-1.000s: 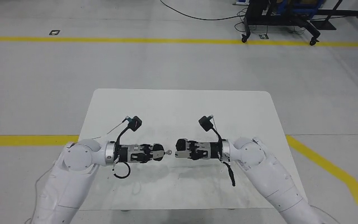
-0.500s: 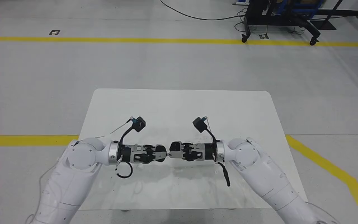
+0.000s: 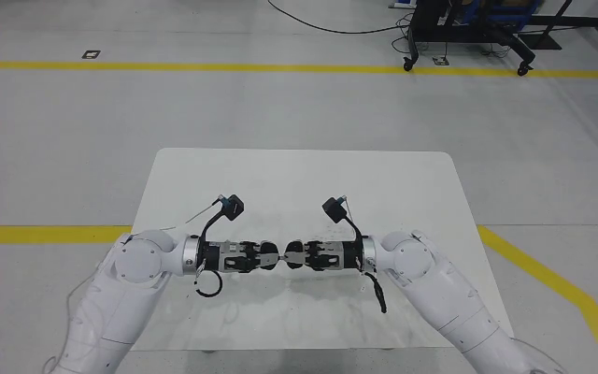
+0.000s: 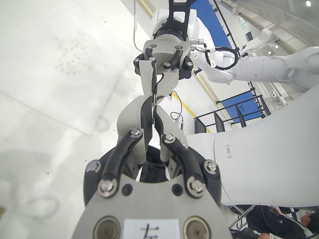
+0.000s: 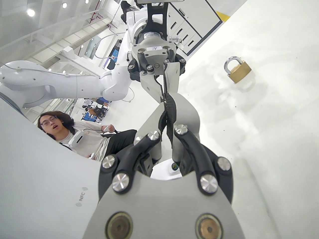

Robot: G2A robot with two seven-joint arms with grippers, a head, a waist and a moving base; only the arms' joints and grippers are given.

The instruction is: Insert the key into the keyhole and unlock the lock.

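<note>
Right pincer closed, tip to tip with left pincer; brass padlock apart on white table.

Top view overhead, facing table. Wrist views close behind left end effector, right end effector, mutually opposed.

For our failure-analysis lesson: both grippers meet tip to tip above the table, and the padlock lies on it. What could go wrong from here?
1. The key, a thin sliver, sits pinched where the left gripper and right gripper meet; it might slip out and drop.
2. The padlock lies loose on the table, held by neither gripper, so pushing a key in may just slide it.
</note>
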